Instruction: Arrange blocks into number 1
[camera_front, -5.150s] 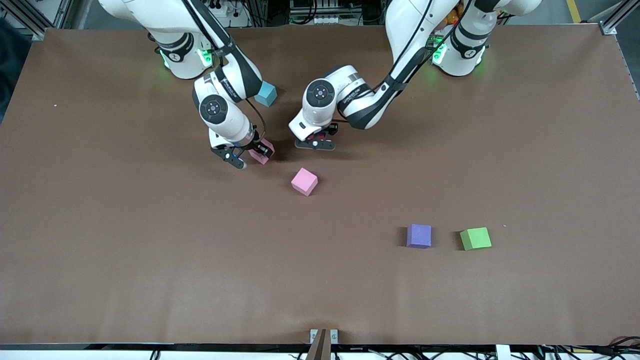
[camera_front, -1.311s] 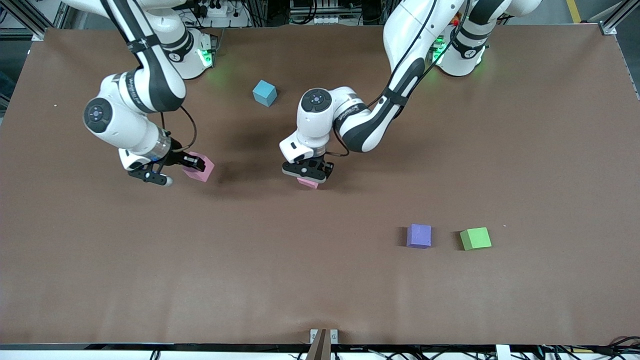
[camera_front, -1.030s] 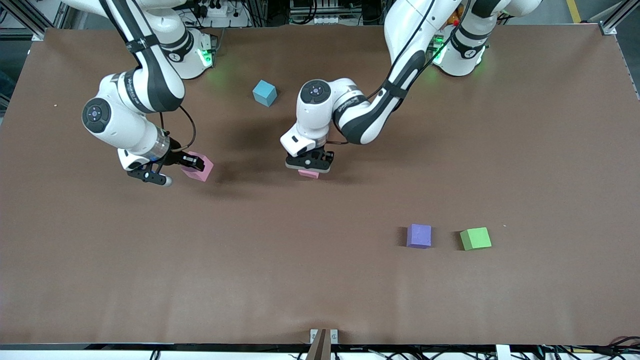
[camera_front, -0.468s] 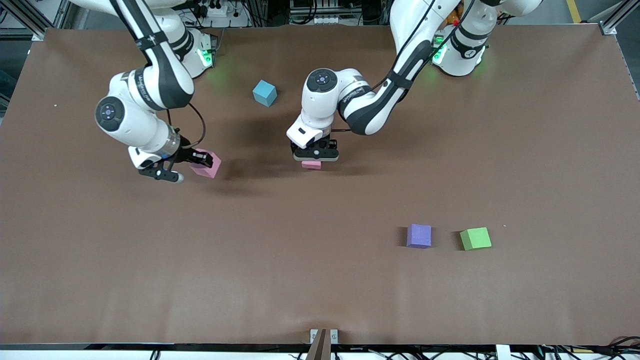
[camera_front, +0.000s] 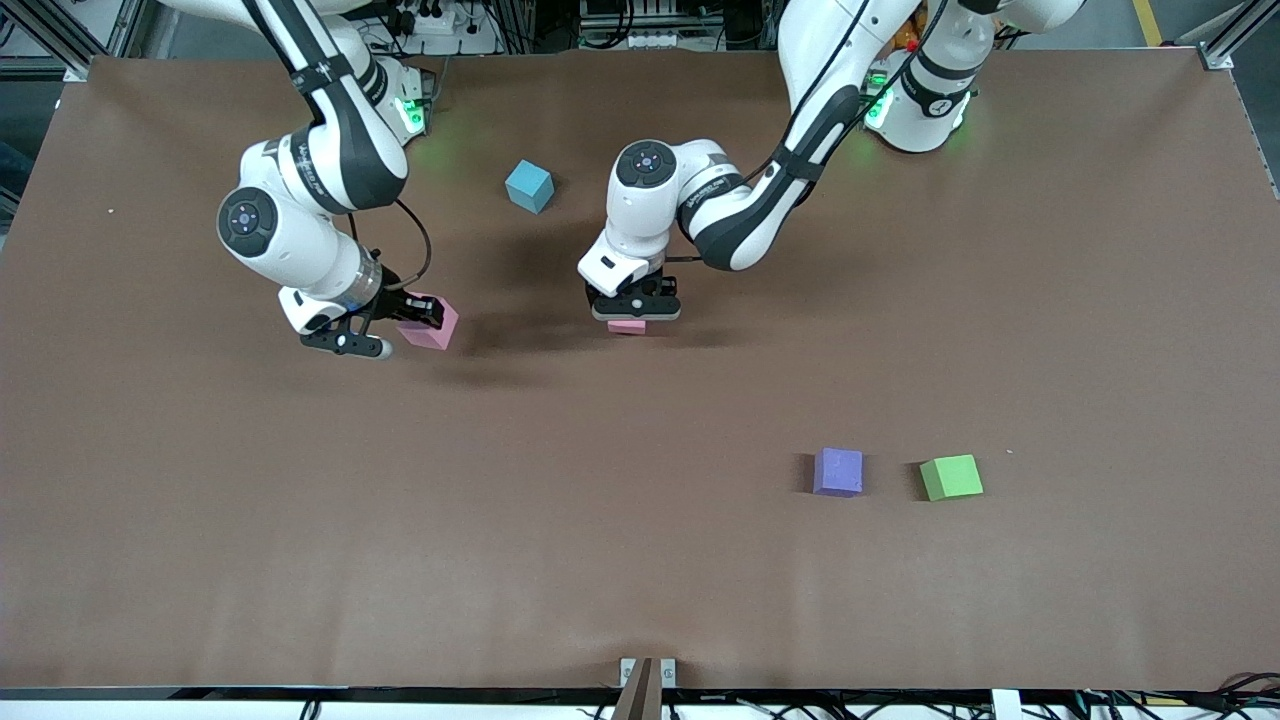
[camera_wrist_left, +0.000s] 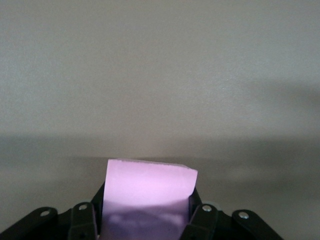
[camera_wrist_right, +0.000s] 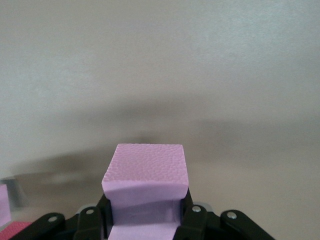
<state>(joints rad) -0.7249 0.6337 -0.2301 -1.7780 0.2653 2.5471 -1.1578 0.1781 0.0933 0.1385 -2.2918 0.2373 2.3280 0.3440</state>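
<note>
Both grippers clamp a pink block of matte, finely pebbled foam, a small cube with soft, slightly rounded edges. The right gripper (camera_front: 420, 318) holds its pink block (camera_front: 430, 325) up over the table (camera_front: 640, 560) toward the right arm's end, with the cube turned so that one corner points toward the front camera; in the right wrist view the same block (camera_wrist_right: 145, 180) sits squarely between the black fingers (camera_wrist_right: 192, 220), its grainy top face catching the light. The left gripper (camera_front: 636, 312) grips the other pink block (camera_front: 627, 326) over the middle of the table, where only a thin strip of pink shows under the black fingers from the front; in the left wrist view this block (camera_wrist_left: 147, 192) fills the gap between the fingers (camera_wrist_left: 202, 220). As cubes, the blocks have no long axis. A purple block (camera_front: 838, 472) lies flat on the brown table nearer to the front camera, toward the left arm's end, near a green cube (camera_front: 951, 477). A light-blue cube (camera_front: 529, 186) rests close to the bases.
</note>
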